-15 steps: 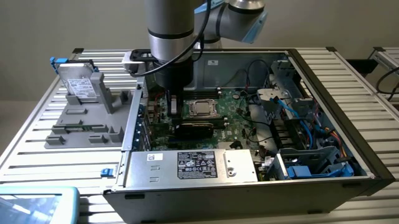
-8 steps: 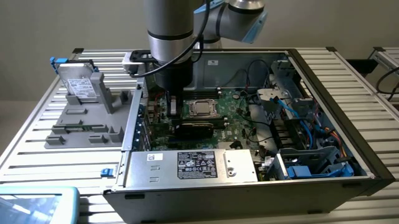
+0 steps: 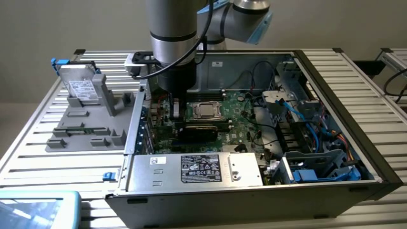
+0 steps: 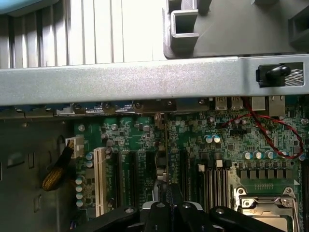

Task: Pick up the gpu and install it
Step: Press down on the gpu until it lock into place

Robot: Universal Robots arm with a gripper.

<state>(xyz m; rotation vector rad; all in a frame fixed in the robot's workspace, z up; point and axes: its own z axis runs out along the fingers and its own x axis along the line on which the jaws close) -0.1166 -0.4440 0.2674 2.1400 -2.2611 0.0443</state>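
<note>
The gpu (image 4: 166, 154) stands on edge over the motherboard (image 4: 231, 145), pinched from above by the gripper (image 4: 170, 205), presumably to meet a slot (image 4: 126, 179). Its long axis runs toward the case's rear wall (image 4: 145, 82), parallel to the slots.

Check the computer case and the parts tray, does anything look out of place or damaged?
Nothing stands out. The gripper holds the gpu edge-on and upright over the motherboard slots; the drive leans in its tray.
</note>
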